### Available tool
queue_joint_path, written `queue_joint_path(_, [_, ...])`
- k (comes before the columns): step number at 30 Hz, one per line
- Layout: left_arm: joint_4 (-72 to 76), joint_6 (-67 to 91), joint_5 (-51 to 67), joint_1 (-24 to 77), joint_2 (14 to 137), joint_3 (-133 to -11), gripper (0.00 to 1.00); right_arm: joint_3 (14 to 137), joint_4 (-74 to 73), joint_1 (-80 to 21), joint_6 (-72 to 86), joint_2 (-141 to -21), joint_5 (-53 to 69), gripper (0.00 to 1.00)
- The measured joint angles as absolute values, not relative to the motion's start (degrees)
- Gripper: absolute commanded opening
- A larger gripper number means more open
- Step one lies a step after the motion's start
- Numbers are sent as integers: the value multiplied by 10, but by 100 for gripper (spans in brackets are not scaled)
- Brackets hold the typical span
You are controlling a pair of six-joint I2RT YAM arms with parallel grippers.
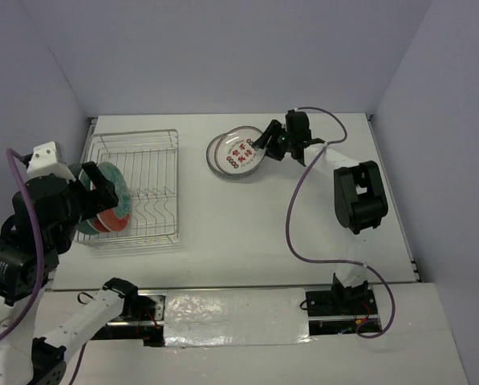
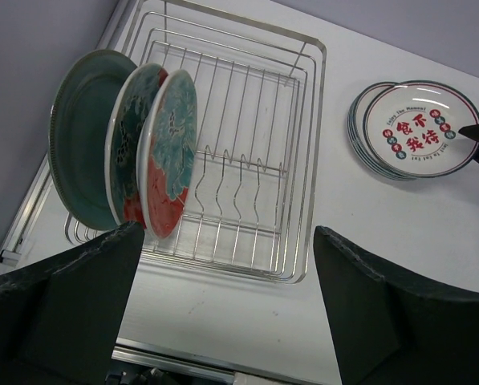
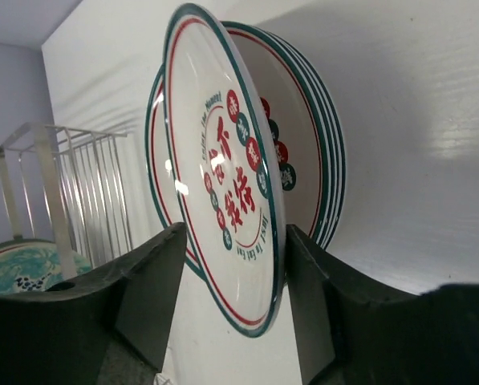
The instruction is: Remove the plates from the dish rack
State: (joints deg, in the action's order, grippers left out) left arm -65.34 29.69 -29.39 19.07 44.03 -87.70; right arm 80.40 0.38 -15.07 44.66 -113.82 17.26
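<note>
Jaws stand open on the right pincer point(image 1: 261, 144), to leave the top plate point(image 2: 420, 128) stacked, and on the left pincer point(image 2: 227, 273), facing the dish rack point(image 1: 155, 160) for another.

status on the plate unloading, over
Left hand open, near the silver wire dish rack. Right hand open around the top white red-lettered round plate of the stack. Racked: one dark teal plate, two red-and-teal floral plates. Nothing blocking.
</note>
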Motion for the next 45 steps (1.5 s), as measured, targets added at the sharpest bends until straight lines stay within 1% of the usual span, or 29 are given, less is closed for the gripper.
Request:
queue_joint_path(3, [-653,295,-293,191,440,-867,99,824,-49,-155,421,-1140,163,68])
queue_joint_path(5, [-652,289,-293,191,440,-856,99,864,-95,-165,397,-1150,142,69])
queue_joint_path(7, [-652,288,-293,191,441,-842,100,923,-157,-182,368,-1171,114,75])
queue_joint_path(10, [-654,287,-293,191,448,-828,100,1015,-229,-211,327,-1212,71,76])
queue_joint_path(12, [-656,287,-293,191,456,-828,100,1044,-258,-225,310,-1232,56,76])
queue_joint_path(16, [-662,286,-301,191,469,-828,99,1054,-325,-242,283,-1255,27,77])
queue_joint_path(21, [-664,287,-329,191,479,-823,99,1051,-356,-243,259,-1248,-35,77])
queue_joint_path(25, [-655,289,-363,191,485,-790,100,1010,-367,-241,246,-1211,-84,77])
queue_joint_path(30, [-648,302,-410,189,521,-760,100,933,-361,-250,235,-1107,-105,77])
queue_joint_path(31, [-642,302,-417,185,532,-757,98,909,-343,-256,230,-1074,-99,77])
queue_joint_path(34, [-613,293,-420,152,563,-747,90,845,-312,-280,226,-977,-75,77])
queue_joint_path(35, [-603,286,-417,134,570,-743,84,823,-296,-288,226,-945,-63,77])
queue_joint_path(36, [-592,280,-413,110,579,-739,82,801,-282,-296,226,-914,-52,77])
queue_joint_path(39, [-569,264,-401,63,612,-737,80,735,-240,-312,230,-840,-18,77])
queue_joint_path(42, [-549,256,-390,55,647,-737,80,680,-209,-313,235,-800,5,77])
queue_joint_path(45, [-535,255,-382,51,686,-737,75,633,-190,-314,241,-779,18,77])
